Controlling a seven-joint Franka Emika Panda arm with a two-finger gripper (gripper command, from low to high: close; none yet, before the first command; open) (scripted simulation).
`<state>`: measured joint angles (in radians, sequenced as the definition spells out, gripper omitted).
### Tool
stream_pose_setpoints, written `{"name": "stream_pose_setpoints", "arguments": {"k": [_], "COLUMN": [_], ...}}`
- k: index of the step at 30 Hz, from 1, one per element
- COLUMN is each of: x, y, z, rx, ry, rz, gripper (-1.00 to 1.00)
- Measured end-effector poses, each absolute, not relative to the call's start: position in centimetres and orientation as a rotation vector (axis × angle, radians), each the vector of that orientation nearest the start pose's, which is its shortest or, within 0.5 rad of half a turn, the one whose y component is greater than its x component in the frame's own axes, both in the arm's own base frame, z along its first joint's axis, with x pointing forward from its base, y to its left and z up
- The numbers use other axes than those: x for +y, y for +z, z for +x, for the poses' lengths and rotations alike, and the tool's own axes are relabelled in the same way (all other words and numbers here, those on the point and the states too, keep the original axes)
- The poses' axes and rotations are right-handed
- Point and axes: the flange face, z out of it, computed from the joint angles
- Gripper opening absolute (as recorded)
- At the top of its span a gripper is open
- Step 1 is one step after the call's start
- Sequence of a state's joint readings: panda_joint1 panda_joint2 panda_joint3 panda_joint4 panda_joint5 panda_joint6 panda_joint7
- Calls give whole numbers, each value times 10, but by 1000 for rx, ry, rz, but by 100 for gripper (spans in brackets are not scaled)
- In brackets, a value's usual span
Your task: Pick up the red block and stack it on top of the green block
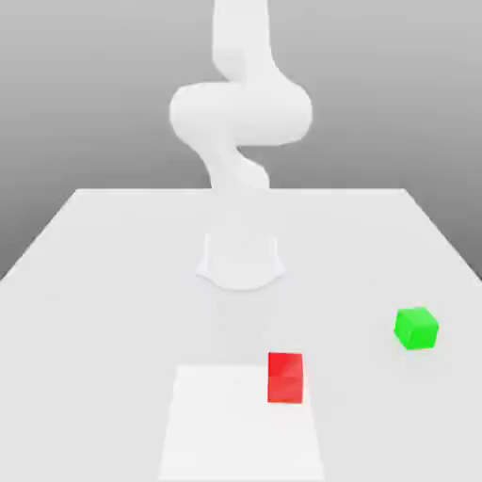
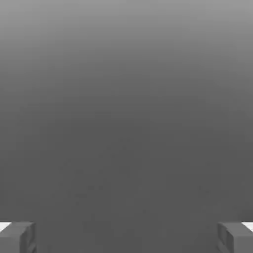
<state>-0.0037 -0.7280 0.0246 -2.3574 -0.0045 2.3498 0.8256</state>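
In the hand view the jaws are standing wide apart, their grey fingertips (image 2: pixel 20 237) showing at the two lower corners with nothing between them but a plain grey backdrop. In the exterior view the white arm (image 1: pixel 240 113) is rising from the bench (image 1: pixel 104 282) top. The red block (image 1: pixel 285 377) is sitting near the front of the bench, and the green block (image 1: pixel 416 328) is lying well apart from it, toward the exterior view's right.
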Motion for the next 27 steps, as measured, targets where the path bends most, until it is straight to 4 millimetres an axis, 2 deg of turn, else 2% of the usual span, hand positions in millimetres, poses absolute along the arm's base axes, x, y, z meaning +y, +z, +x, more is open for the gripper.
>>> {"name": "stream_pose_setpoints", "arguments": {"k": [4, 6, 9, 13, 15, 17, 19, 24, 25, 27], "x": [28, 34, 43, 52, 57, 61, 63, 64, 64, 64], "y": [562, 512, 437, 336, 285, 234, 206, 158, 149, 149], "z": [416, 426, 430, 415, 397, 371, 360, 357, 356, 356], "rx": [1114, 1140, 1179, 1228, 1253, 1278, 1291, 1293, 1292, 1292], "ry": [-771, -681, -539, -327, -206, -70, -19, -1, 0, 0], "rz": [-2602, -2648, -2712, -2787, -2820, -2850, -2858, -2861, -2862, -2862], "gripper": [0, 0, 0, 0, 0, 0, 0, 0, -100, -100]}}
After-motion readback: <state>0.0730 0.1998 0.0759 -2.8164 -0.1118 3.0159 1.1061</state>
